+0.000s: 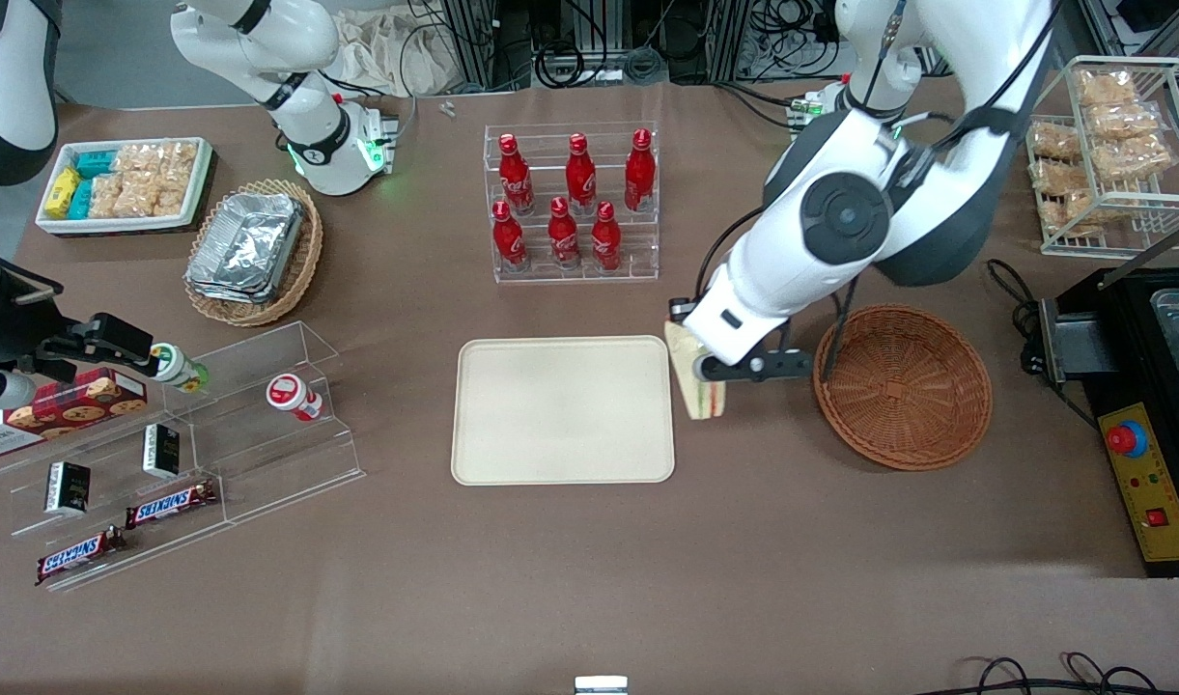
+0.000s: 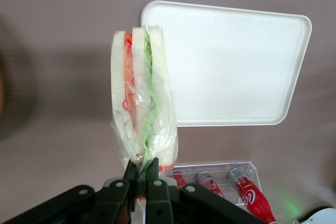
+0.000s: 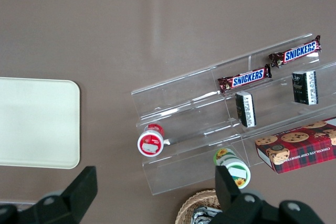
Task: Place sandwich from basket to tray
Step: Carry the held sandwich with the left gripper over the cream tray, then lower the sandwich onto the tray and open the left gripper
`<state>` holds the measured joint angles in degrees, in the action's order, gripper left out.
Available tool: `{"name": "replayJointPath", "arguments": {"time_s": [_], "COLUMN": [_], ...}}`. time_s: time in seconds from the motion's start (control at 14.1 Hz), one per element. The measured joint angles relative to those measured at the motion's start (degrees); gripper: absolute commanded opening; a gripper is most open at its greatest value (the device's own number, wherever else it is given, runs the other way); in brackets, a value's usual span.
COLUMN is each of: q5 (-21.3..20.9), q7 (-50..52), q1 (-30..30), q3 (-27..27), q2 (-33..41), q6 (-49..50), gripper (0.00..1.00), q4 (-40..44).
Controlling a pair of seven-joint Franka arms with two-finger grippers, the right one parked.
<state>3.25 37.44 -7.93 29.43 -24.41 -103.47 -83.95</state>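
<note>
The wrapped sandwich, white bread with orange-red and green layers, hangs in the air between the round orange-brown basket and the cream tray. It is just off the tray's edge that faces the basket. My left gripper is shut on the sandwich's plastic wrap at one end. The basket holds nothing. The tray's surface is bare.
A clear rack of red bottles stands farther from the front camera than the tray. A paler basket of foil containers, a white snack bin and an acrylic snack shelf lie toward the parked arm's end. A black appliance sits beside the basket.
</note>
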Motion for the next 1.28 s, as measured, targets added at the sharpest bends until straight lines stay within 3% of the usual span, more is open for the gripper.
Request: {"name": "replayJointPath", "arguments": {"time_s": [0.21,0.92,0.99,1.06,1.28], "q5": [-5.77,-13.56,-13.67,-13.71,-13.89], "q7": [0.09,0.32,0.34,0.67,2.85], "q1": [-3.06,-5.68,-5.68,-5.68,-5.68], "q3": [1.72,1.71,1.71,1.71,1.67], "q2": [-5.78,-18.57,-18.94,-19.10,-19.11], "q6": [-5.13,-13.15,-13.42,-13.56,-13.53], "gripper": [0.00,0.03,0.41,0.97,1.00], "q4": [0.00,0.09,0.09,0.09,0.12]}}
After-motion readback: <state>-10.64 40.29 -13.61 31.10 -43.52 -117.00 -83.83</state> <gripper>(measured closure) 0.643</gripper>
